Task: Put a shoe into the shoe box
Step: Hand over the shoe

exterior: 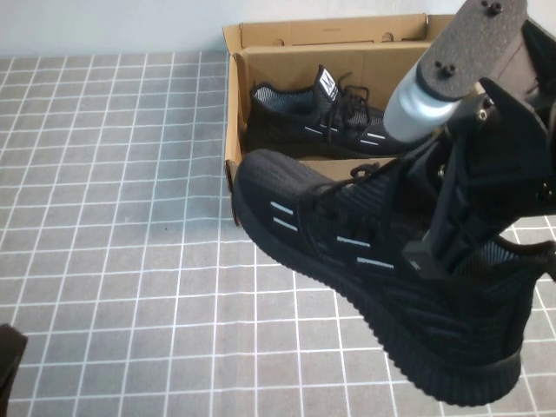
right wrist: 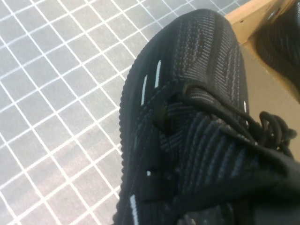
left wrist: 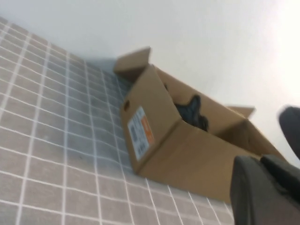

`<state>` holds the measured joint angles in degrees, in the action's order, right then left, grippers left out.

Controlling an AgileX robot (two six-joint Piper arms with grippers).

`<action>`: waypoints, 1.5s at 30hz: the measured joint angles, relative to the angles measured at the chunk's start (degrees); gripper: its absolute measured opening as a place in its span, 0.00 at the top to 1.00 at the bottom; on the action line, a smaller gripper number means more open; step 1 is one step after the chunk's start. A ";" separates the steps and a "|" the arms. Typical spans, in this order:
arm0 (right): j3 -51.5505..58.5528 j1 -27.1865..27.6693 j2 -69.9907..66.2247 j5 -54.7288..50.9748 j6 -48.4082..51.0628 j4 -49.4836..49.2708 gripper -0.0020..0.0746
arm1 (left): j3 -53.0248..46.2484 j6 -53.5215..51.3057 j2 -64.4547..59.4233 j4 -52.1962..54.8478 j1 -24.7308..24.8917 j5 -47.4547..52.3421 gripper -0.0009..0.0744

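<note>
My right gripper [exterior: 447, 230] is shut on the collar of a black knit sneaker [exterior: 347, 252] and holds it tilted above the tiled table, toe towards the near left corner of the brown cardboard shoe box [exterior: 233, 130]. The right wrist view is filled by this sneaker [right wrist: 197, 93], with the box edge [right wrist: 248, 14] just past its toe. An identical second sneaker [exterior: 313, 117] lies inside the box. The left wrist view shows the box [left wrist: 187, 150] from outside, with the inner shoe [left wrist: 190, 110] peeking over the rim. My left gripper [left wrist: 267, 187] is shut and empty at the table's near left corner [exterior: 9, 365].
The box's flap [exterior: 330, 30] stands upright at the back against the white wall. A white and orange label [left wrist: 140, 131] is on the box's left end. The grey tiled tabletop [exterior: 113, 217] stretches to the left of the box.
</note>
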<state>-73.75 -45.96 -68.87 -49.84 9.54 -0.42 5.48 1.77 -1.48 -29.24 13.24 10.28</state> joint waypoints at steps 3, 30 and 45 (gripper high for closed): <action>0.00 0.00 0.00 0.37 -1.73 0.00 0.98 | 7.23 -2.53 -5.71 0.00 0.13 7.33 0.99; -11.64 8.38 -10.16 -2.64 -1.83 6.52 0.98 | 61.90 -56.93 -70.46 -17.70 0.26 40.91 0.99; -25.08 20.16 -21.56 -7.38 15.52 -6.56 0.98 | 80.72 -67.05 -88.05 -25.20 0.26 58.41 0.99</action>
<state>-98.83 -25.80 -90.43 -57.22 25.07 -6.98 86.20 -65.29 -89.53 -54.44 13.50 68.69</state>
